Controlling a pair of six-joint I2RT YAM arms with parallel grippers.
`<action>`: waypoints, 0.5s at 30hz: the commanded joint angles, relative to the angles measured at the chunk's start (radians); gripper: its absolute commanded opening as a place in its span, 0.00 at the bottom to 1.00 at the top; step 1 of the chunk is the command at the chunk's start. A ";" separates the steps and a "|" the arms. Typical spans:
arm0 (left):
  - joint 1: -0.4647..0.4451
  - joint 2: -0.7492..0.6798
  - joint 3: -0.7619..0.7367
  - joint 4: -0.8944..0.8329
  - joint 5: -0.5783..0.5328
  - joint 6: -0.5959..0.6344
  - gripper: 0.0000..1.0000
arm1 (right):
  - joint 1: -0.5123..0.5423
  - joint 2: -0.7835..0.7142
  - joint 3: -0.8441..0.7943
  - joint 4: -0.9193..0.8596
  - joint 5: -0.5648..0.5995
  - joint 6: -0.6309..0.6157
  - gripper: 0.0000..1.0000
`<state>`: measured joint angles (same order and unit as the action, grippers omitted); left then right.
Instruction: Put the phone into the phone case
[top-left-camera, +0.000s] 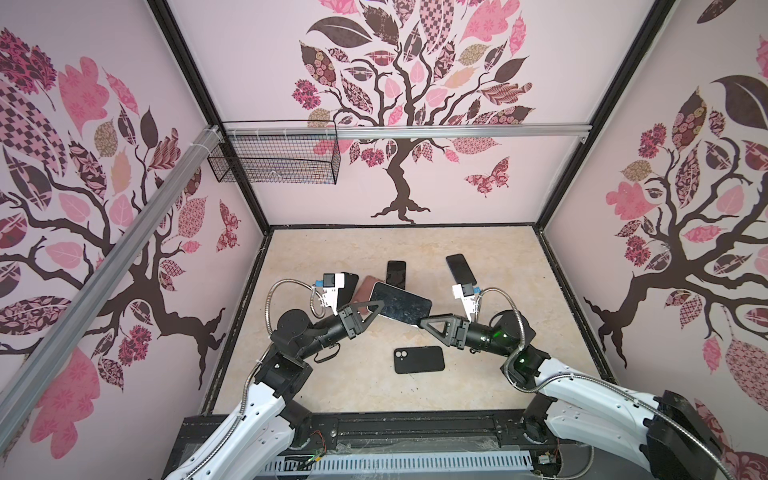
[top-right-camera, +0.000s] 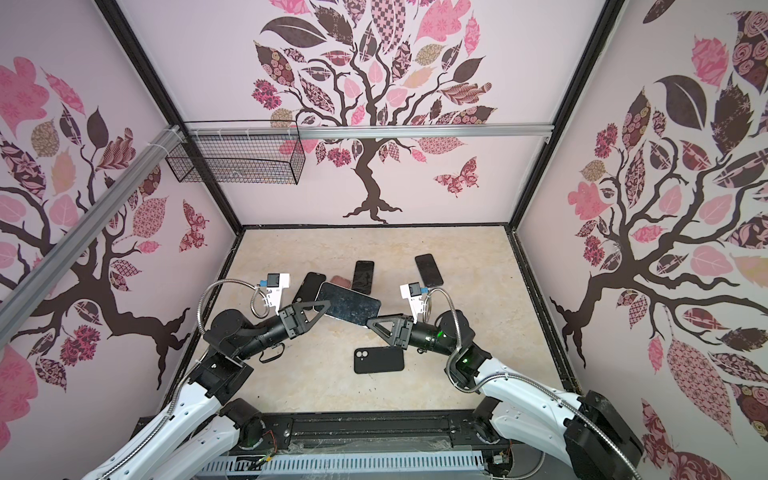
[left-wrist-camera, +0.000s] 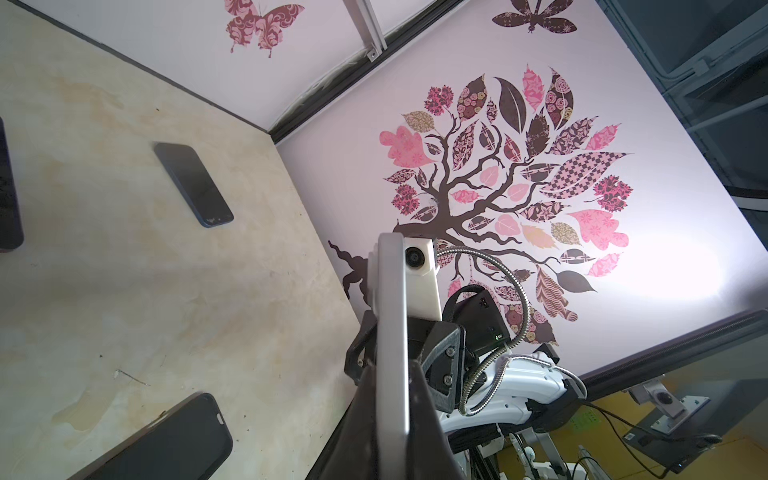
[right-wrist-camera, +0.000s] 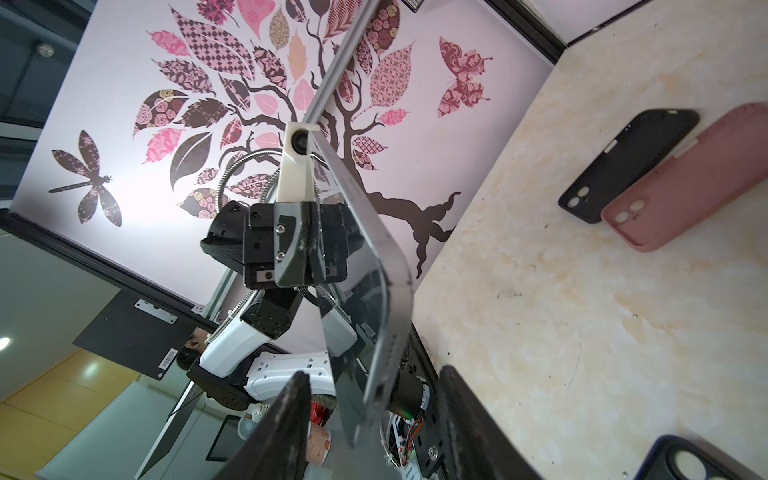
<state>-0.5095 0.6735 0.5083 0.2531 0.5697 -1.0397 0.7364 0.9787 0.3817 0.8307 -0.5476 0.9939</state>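
Observation:
A large dark phone (top-left-camera: 401, 306) (top-right-camera: 349, 305) hangs tilted above the middle of the table between both arms. My left gripper (top-left-camera: 376, 307) (top-right-camera: 322, 307) is shut on its left end; in the left wrist view the phone's grey edge (left-wrist-camera: 390, 332) is pinched between the fingers. My right gripper (top-left-camera: 424, 322) (top-right-camera: 371, 322) straddles the phone's right end. In the right wrist view (right-wrist-camera: 374, 374) its jaws stand open, with a gap on each side of the phone (right-wrist-camera: 395, 316). A black phone case (top-left-camera: 419, 360) (top-right-camera: 379, 360) (left-wrist-camera: 166, 440) lies flat on the table below the phone.
Behind the held phone lie a pink case (top-left-camera: 365, 291) (right-wrist-camera: 685, 178), a black case (top-right-camera: 307, 286) (right-wrist-camera: 627, 162) and two dark phones (top-left-camera: 395, 272) (top-left-camera: 460, 268). A wire basket (top-left-camera: 274, 153) hangs on the back rail at left. Walls enclose the table.

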 joint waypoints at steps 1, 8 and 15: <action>0.000 -0.006 -0.010 0.129 0.030 -0.025 0.00 | -0.003 0.016 0.024 0.133 -0.011 0.034 0.45; 0.001 -0.019 -0.018 0.137 0.023 -0.031 0.00 | -0.003 0.072 0.026 0.263 -0.011 0.100 0.33; 0.000 -0.020 -0.043 0.191 0.017 -0.061 0.00 | -0.003 0.074 0.027 0.311 -0.005 0.117 0.29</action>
<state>-0.5095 0.6716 0.4862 0.3428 0.5877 -1.0794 0.7361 1.0534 0.3824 1.0634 -0.5480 1.0889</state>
